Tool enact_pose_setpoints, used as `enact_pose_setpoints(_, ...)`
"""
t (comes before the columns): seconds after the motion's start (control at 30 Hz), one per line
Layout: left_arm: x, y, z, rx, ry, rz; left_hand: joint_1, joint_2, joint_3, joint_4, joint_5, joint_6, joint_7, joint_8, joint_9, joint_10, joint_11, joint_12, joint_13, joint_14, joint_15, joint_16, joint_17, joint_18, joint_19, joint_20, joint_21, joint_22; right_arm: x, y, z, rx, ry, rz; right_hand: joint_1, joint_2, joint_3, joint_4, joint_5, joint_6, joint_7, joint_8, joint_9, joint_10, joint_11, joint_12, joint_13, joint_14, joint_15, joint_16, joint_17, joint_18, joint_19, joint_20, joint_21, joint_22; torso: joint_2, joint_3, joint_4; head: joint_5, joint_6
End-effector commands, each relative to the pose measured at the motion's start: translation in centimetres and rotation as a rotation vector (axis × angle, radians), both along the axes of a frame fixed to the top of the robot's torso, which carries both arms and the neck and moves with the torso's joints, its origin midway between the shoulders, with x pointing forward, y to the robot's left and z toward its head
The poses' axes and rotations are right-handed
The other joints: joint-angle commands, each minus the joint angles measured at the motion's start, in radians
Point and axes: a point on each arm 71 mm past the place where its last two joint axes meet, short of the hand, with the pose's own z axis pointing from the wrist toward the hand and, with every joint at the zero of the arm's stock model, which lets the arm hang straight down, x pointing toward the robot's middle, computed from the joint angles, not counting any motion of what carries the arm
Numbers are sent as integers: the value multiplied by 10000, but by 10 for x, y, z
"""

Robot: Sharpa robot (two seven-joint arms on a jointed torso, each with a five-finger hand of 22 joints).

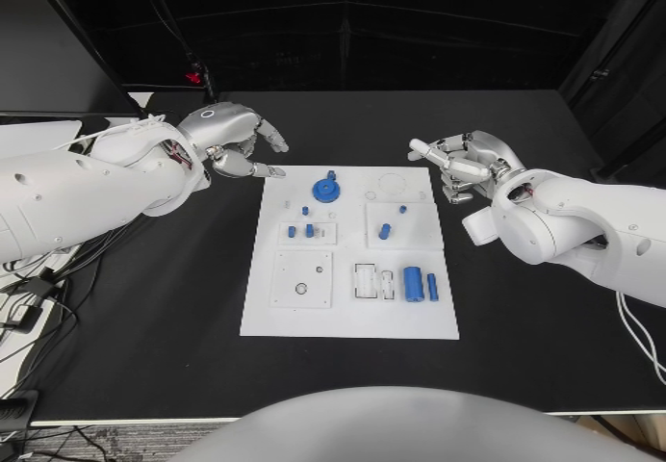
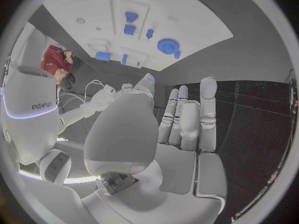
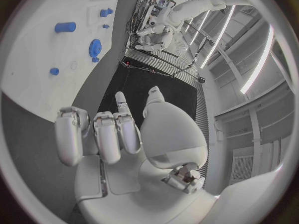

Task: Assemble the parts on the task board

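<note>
The white task board (image 1: 347, 308) lies in the middle of the black table. A blue gear (image 1: 326, 188) sits near its far edge, with small blue pieces (image 1: 303, 231) and a blue peg (image 1: 386, 231) below it. Two blue cylinders (image 1: 414, 283) lie in the board's near right part. My left hand (image 1: 239, 142) hovers off the board's far left corner, fingers apart, holding nothing. My right hand (image 1: 465, 159) hovers off the far right corner, fingers loosely bent, also holding nothing. The left wrist view shows the left hand (image 2: 184, 124), the board (image 2: 199, 30) and the gear (image 2: 167, 46). The right wrist view shows the right hand (image 3: 112, 134) and the gear (image 3: 94, 47).
Bare black table (image 1: 153, 318) surrounds the board on all sides. Cables (image 1: 35, 298) hang off the table's left edge. Empty recesses (image 1: 301, 279) and a white slot piece (image 1: 367, 281) occupy the board's near half.
</note>
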Motion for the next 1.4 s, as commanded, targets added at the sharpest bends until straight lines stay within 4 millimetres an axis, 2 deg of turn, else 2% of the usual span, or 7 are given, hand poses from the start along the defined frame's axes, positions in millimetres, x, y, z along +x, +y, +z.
enact_pose_setpoints(0.03, 1, 7, 11, -2923, 573, 585, -272, 104, -587, -5, 1063, 23, 19, 83, 14, 9, 32, 113, -1, -1659, 68, -1755, -2260, 73, -605, 76, -902, -407, 5, -3, 9, -951, -626, 332, 398, -18, -88, -26, 44, 85, -106, -30, -22, -2256, -99, -2177, -422, 1076, -104, 25, 2634, 151, 47, -92, -65, 2134, 0, 7, 5, -10, 0)
enact_pose_setpoints(0.13, -1, 7, 13, -3837, 898, 678, -137, 448, -1176, 20, 1353, 4, 46, 180, 22, -31, 84, 279, -7, -3077, 184, -3246, -3839, 58, -1110, 216, -1645, -772, 12, -8, 15, -1592, -987, 410, 793, -3, -136, 8, 29, 173, -105, -61, -21, -5051, -193, -5373, -3640, 1076, -169, 25, 2634, 146, 45, -134, -72, 2133, -5, -17, 9, -49, 0)
enact_pose_setpoints(0.3, -5, 4, 14, -4607, 1197, 534, -129, 667, -1599, 22, 1399, -70, 103, 291, 25, -132, 164, 465, -13, -4013, 366, -4254, -4691, 40, -1581, 425, -2476, -1195, 21, -15, 18, -3198, -1772, 684, 1702, 24, -175, -11, 2, 822, -212, 133, 83, -5650, -223, -7723, -6019, 1057, -284, 0, 2601, 116, 108, -221, -26, 2149, 13, -9, -5, -148, 0)
enact_pose_setpoints(0.77, -14, -5, 8, -7499, 2593, 258, -1233, 738, -1752, 42, 1173, -882, 449, 559, -15, -1018, 569, 727, -24, -6148, 1057, -6560, -7297, 10, -2837, 1091, -4554, -2597, 30, 9, 10, -7027, -4053, 1975, 3942, 26, 519, -93, -1587, 677, -429, -548, -37, -4780, -228, -11473, -10514, 934, -406, -400, 1945, 51, 488, -450, 184, 2193, 12, 19, -16, -339, 155)
enact_pose_setpoints(0.97, -19, -10, 4, -7948, 3080, 37, -1315, 977, -1671, 29, 1137, -1048, 492, 700, -14, -1254, 625, 817, -20, -6316, 1126, -6625, -7661, 53, -2953, 1206, -4858, -2883, 27, 23, 0, -8513, -4660, 2508, 4340, -91, 836, -23, -1630, 673, -646, -824, -65, -4454, -233, -12195, -11341, 935, -431, -389, 1936, 36, 524, -461, 219, 2209, 25, 10, -1, -629, 262)
enact_pose_setpoints(1.2, -25, -13, 0, -8120, 3614, -181, -1345, 1048, -1670, 34, 1201, -1738, 656, 842, -49, -1820, 776, 954, -5, -6663, 1251, -6569, -8054, 72, -2855, 1305, -5101, -3206, 26, 34, -8, -9695, -4617, 2862, 4447, -254, 1040, -29, -1634, 659, -599, -1024, -71, -4426, -247, -12642, -11827, 931, -493, -394, 1910, 28, 543, -511, 242, 2221, 23, -2, 2, -929, 356)
enact_pose_setpoints(1.4, -26, -10, -1, -8683, 4017, -39, -1376, 1069, -1662, 25, 1121, -1964, 698, 1073, -27, -2030, 819, 1130, 4, -6940, 1312, -6445, -8229, 57, -2925, 1350, -5279, -3386, 27, 40, -13, -10150, -4412, 3075, 4453, -300, 1181, -17, -1636, 847, -635, -1041, -55, -4223, -280, -12776, -12048, 929, -523, -395, 1899, 23, 551, -544, 251, 2227, 13, 1, -14, -984, 398)
